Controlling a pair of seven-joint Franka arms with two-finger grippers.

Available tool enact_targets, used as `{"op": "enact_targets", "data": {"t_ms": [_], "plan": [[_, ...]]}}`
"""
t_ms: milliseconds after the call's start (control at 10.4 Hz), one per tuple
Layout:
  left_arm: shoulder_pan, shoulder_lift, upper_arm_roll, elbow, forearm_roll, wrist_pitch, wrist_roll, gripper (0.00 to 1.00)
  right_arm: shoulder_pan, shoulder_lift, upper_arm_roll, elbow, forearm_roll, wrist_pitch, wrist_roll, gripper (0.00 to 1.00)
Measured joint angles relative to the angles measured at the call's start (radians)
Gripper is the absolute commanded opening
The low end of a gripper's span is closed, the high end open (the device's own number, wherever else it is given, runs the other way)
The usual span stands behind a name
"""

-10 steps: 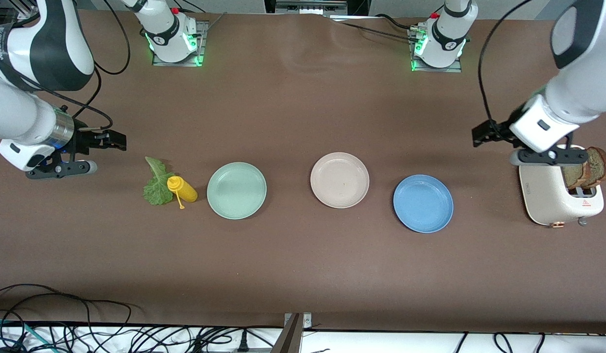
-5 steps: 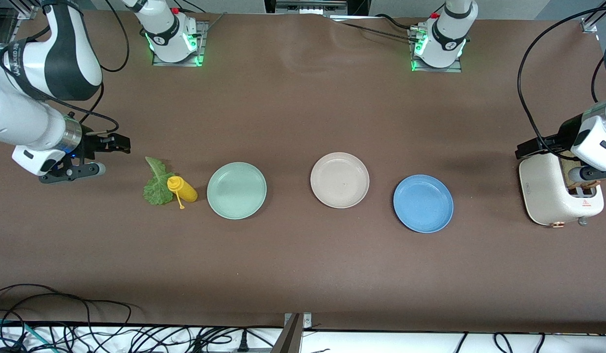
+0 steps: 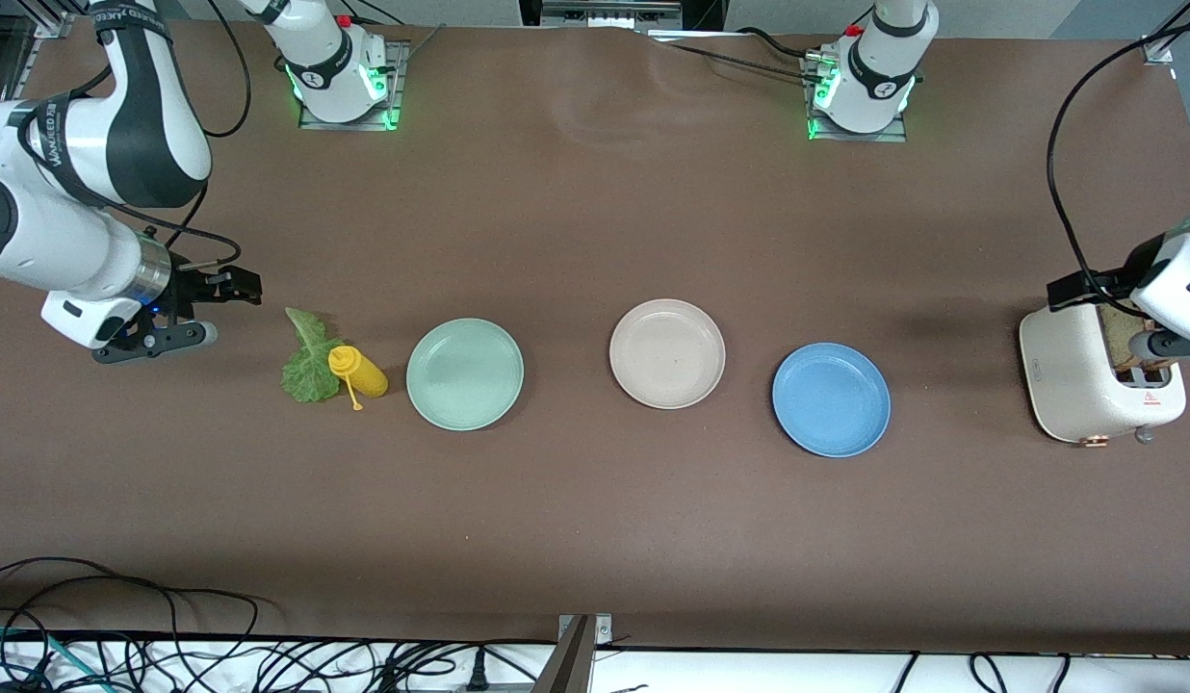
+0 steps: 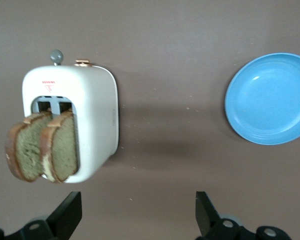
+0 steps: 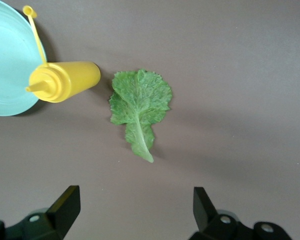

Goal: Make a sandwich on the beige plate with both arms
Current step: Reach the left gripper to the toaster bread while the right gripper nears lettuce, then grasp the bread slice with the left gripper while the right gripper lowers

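The beige plate (image 3: pixel 667 353) lies bare at mid-table. Two brown bread slices (image 4: pixel 42 150) stand in the slots of a white toaster (image 3: pixel 1076 380) at the left arm's end; in the front view the left hand mostly hides them. My left gripper (image 3: pixel 1072 287) hangs open over the table right beside the toaster (image 4: pixel 92 115), holding nothing (image 4: pixel 138 212). A green lettuce leaf (image 3: pixel 309 364) lies flat near the right arm's end. My right gripper (image 3: pixel 234 286) hovers open over bare table beside the leaf (image 5: pixel 139 102), its fingers (image 5: pixel 65 205) wide apart.
A yellow squeeze bottle (image 3: pixel 361 372) stands upright near the lettuce, next to a mint green plate (image 3: pixel 465 373). A blue plate (image 3: pixel 831 399) sits between the beige plate and the toaster. Cables run along the table's front edge.
The left arm has swung toward its end of the table, now covering the toaster's bread in the front view. The right gripper has crept slightly toward the lettuce. Both stay open.
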Motion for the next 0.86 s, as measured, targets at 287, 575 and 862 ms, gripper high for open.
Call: {"op": "enact_targets", "data": {"t_ms": [287,575,862], "plan": [[0.109,0.068,0.001,-0.003,0.001,0.094,0.102,1.00,0.000,0.000,-0.016,-0.034,0.000,0.045,-0.066,1.00],[0.198,0.140,0.001,-0.007,0.001,0.120,0.124,0.99,-0.001,0.001,-0.037,-0.113,0.000,0.159,-0.138,1.00],[0.236,0.183,0.001,-0.016,0.001,0.139,0.128,0.37,0.000,0.005,-0.038,-0.164,0.000,0.237,-0.197,1.00]]}}
